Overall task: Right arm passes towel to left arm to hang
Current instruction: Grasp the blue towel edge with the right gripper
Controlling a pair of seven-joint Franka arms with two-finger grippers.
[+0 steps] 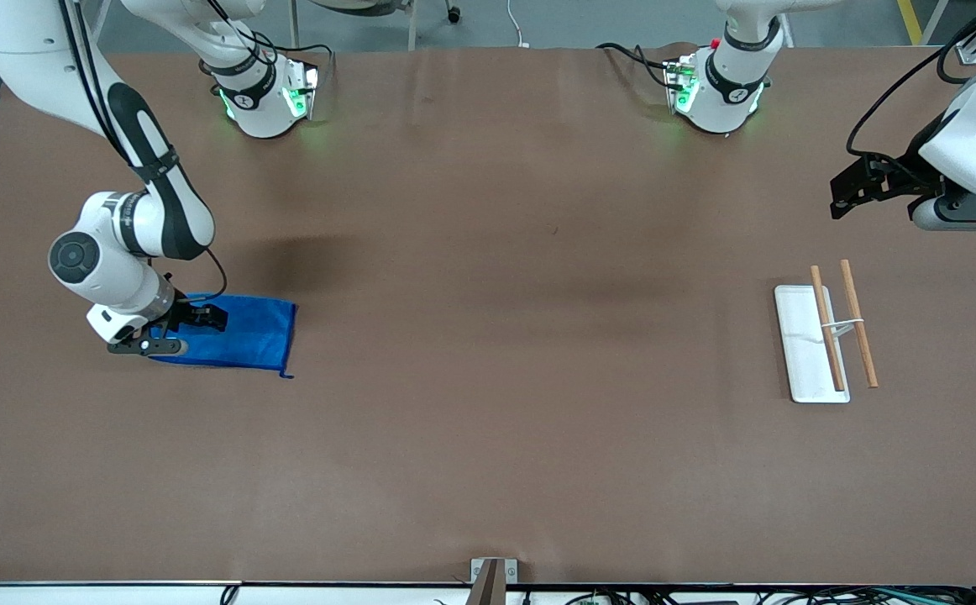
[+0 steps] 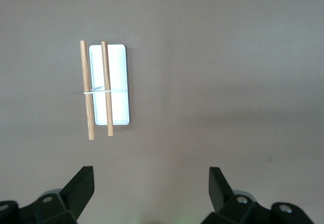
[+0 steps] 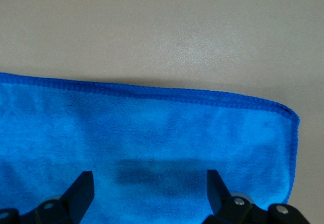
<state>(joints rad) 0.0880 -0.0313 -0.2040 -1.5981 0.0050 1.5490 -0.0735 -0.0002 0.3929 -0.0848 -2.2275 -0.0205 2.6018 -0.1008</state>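
Bright blue and flat, the small rectangular microfibre towel (image 1: 236, 334) lay on the brown table (image 1: 488, 336) at the middle left of the front frame, toward the right arm's end. The right gripper (image 1: 170, 329) hung low over the towel's outer edge, its black fingers (image 3: 81, 191) spread apart above the cloth and clamped on nothing. At the upper right of the frame the left gripper (image 1: 842, 195) waited in the air, fingers (image 2: 81, 186) likewise apart, with a white rectangular tray (image 1: 800, 349) and two banded wooden rods (image 1: 857, 334) below it.
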